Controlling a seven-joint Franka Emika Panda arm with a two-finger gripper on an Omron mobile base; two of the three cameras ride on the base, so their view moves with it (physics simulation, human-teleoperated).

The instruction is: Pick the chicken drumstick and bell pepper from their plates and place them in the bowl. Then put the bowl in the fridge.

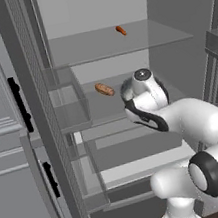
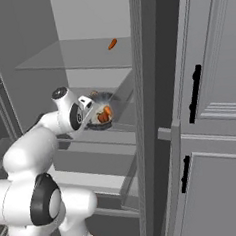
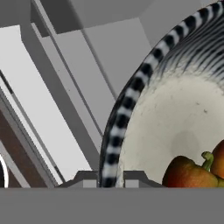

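Observation:
The dark grey speckled bowl (image 2: 101, 115) hangs just above the middle glass shelf inside the open fridge (image 2: 82, 22). My gripper (image 2: 92, 112) is shut on the bowl's near rim. In the hand view the striped rim (image 3: 127, 105) runs down between my gripper's (image 3: 109, 179) two tips. The red bell pepper (image 3: 186, 173) lies on the whitish inside. An orange-brown edge beside it at the far right could be the drumstick; I cannot tell. From the right base, orange-red food (image 2: 105, 113) shows in the bowl. The plates are out of view.
A small orange item (image 1: 120, 30) lies on the fridge's top glass shelf, and a brown one (image 1: 104, 89) on the middle shelf, left of my hand. Door bins (image 1: 70, 105) stand at the left. A panel with black handles (image 2: 196, 94) stands at the right.

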